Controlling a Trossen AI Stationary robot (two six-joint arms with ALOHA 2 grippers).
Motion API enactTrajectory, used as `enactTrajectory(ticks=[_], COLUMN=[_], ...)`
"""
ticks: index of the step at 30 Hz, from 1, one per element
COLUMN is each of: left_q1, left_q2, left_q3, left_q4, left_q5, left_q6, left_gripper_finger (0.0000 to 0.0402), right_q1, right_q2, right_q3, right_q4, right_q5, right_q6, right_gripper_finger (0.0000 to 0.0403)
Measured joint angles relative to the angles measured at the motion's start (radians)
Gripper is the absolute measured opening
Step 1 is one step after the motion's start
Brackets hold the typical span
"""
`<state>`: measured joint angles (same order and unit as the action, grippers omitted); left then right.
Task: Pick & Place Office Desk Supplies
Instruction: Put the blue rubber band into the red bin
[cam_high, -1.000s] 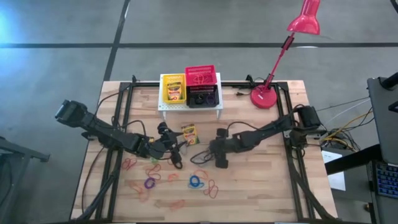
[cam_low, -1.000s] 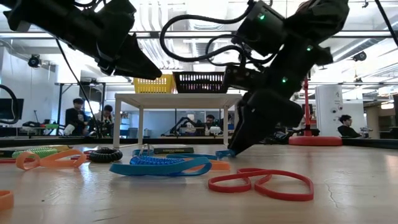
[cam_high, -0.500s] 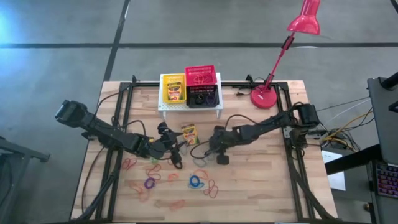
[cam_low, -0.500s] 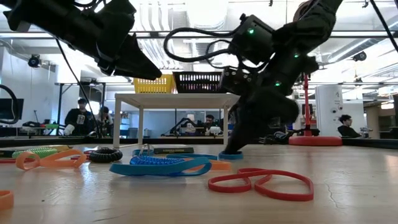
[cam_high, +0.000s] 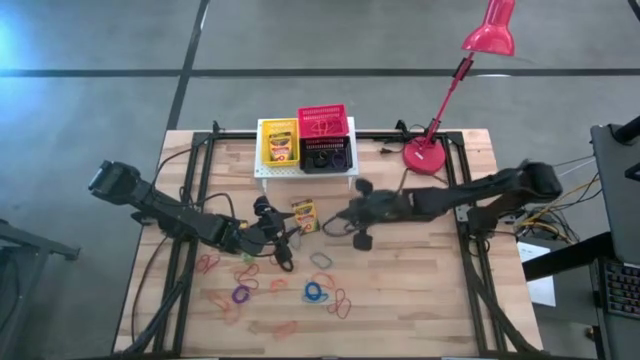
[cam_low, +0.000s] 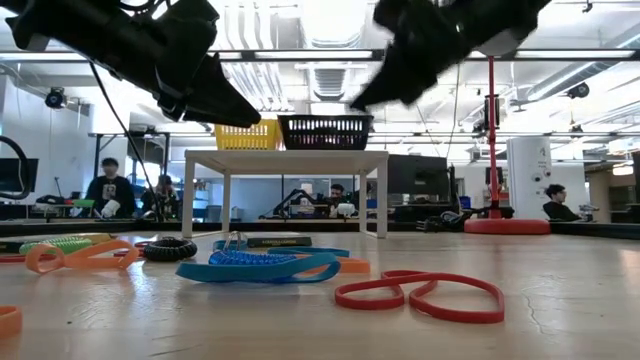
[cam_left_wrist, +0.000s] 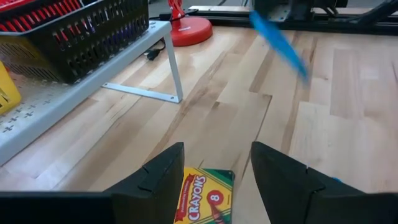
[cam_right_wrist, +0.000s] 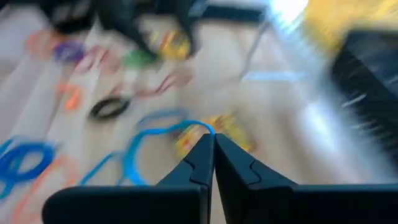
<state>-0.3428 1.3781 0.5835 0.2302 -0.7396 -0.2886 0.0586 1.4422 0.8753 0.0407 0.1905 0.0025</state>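
Blue elastic loop (cam_right_wrist: 163, 138) hangs pinched between my right claw (cam_right_wrist: 210, 149) fingers, lifted off the desk (cam_high: 420, 290); claw closed on it. In the high view that claw (cam_high: 362, 190) sits just in front of the white stand (cam_high: 262, 172), near its right end. Carry step, I judge: loop picked, not yet dropped.

Likely target is one of the baskets on the stand: red basket (cam_high: 325, 123), black basket (cam_high: 325, 155) in front of it, yellow basket (cam_high: 280, 144) on the left with a crayon box in it. Can't tell which one takes loops. Next I need to rise above the basket rim, centre over it, then release; the loop dangles, so it could snag on the rim.

My left claw (cam_left_wrist: 214, 165) is open, holding nothing, hovering well above and to the left of a crayon box (cam_left_wrist: 204, 198) on the desk near the stand. Not lined up for a grasp.

More loops (cam_high: 318, 293) lie scattered on the near part of the desk, red, orange, purple, blue. Plenty left to do.
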Motion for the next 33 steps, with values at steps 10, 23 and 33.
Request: enactTrajectory(ticks=[10, 23, 33], left_q1=[0.007, 0.007, 0.006], left_q2=[0.0, 0.0, 0.0], left_q3=[0.0, 0.0, 0.0], left_q4=[0.008, 0.001, -0.016], left_q5=[0.0, 0.0, 0.007], left_q6=[0.001, 0.0, -0.035], left_gripper_finger=[0.0188, 0.0188, 0.0188], right_q1=[-0.223, -0.525, -0.599], right_q2=[-0.072, 0.243, 0.349], right_q3=[0.127, 0.453, 0.655], right_q4=[0.173, 0.006, -0.348], right_q5=[0.067, 0.069, 0.075], right_q6=[-0.03, -0.037, -0.019], right_gripper_finger=[0.0009, 0.0008, 0.0053])
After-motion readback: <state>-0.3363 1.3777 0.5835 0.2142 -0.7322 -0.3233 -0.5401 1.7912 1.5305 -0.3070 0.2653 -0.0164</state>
